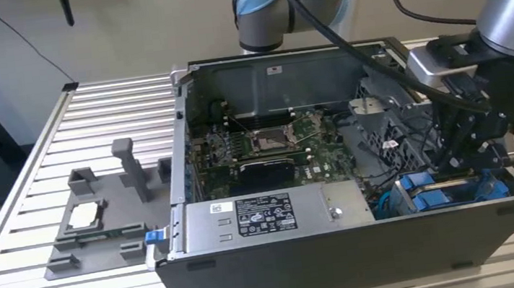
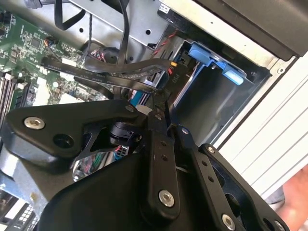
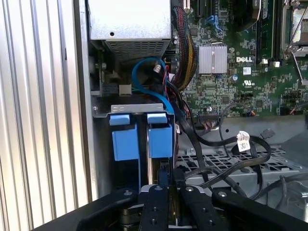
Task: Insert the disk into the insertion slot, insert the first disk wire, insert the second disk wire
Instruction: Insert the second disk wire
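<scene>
Two black gripper fingers (image 3: pixel 169 192) stand pressed nearly together in the first wrist view, pinching a dark connector, apparently the end of a disk wire (image 3: pixel 163 174), just above the blue-handled disk carriers (image 3: pixel 140 139) seated in the insertion slot (image 3: pixel 137 109). In the exterior view the gripper (image 1: pixel 472 156) reaches down inside the open computer case (image 1: pixel 348 257) at its corner on the exterior view's right, beside the blue carriers (image 1: pixel 442 192). Farther in lie loose black cables (image 3: pixel 231 149), the green motherboard (image 1: pixel 267 146) and the silver power-supply box (image 1: pixel 265 216). Beyond the case, a grey fixture (image 1: pixel 101 220) rests on the slatted table (image 1: pixel 31 206).
</scene>
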Available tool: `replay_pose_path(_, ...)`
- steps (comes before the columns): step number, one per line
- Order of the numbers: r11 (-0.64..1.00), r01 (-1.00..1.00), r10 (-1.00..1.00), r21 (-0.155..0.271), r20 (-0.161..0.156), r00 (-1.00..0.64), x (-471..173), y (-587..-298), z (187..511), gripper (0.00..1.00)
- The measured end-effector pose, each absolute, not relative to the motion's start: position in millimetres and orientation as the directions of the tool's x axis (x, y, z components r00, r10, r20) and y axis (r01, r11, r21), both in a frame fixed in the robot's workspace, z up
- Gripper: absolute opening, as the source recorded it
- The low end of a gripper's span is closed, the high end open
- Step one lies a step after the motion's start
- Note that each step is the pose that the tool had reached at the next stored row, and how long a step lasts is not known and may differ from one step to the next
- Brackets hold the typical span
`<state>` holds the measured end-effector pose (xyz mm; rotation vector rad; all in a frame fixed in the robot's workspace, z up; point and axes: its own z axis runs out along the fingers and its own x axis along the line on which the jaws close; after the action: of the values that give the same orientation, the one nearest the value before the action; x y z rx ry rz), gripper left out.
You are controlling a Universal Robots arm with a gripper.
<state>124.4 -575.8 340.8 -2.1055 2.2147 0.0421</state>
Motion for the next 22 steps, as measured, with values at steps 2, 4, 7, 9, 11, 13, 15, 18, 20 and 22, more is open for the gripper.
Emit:
replay_pose_path(2,0.053,-0.998,-0.996,-0.039,-0.078,-0.049,124.5,-575.8,339.7,0.16)
replay_pose_path(4,0.054,-0.998,-0.996,-0.039,-0.076,-0.05,124.4,-575.8,338.2,0.16)
replay_pose_path(7,0.054,-0.998,-0.996,-0.039,-0.074,-0.051,124.4,-575.8,337.4,0.16)
replay_pose_path(9,0.054,-0.998,-0.996,-0.039,-0.074,-0.051,124.4,-575.8,337.3,0.16)
replay_pose_path(11,0.054,-0.998,-0.996,-0.039,-0.074,-0.051,124.4,-575.8,337.2,0.16)
replay_pose_path(13,0.054,-0.998,-0.996,-0.039,-0.074,-0.051,124.5,-575.8,337.1,0.16)
replay_pose_path(15,0.054,-0.998,-0.996,-0.039,-0.075,-0.051,124.4,-575.8,337.1,0.18)
replay_pose_path(18,0.054,-0.998,-0.996,-0.039,-0.074,-0.051,124.5,-575.7,338.2,0.24)
replay_pose_path(20,0.054,-0.998,-0.996,-0.039,-0.074,-0.051,124.4,-575.8,341.6,0.24)
replay_pose_path(22,0.054,-0.998,-0.996,-0.039,-0.074,-0.051,124.4,-575.8,345.8,0.24)
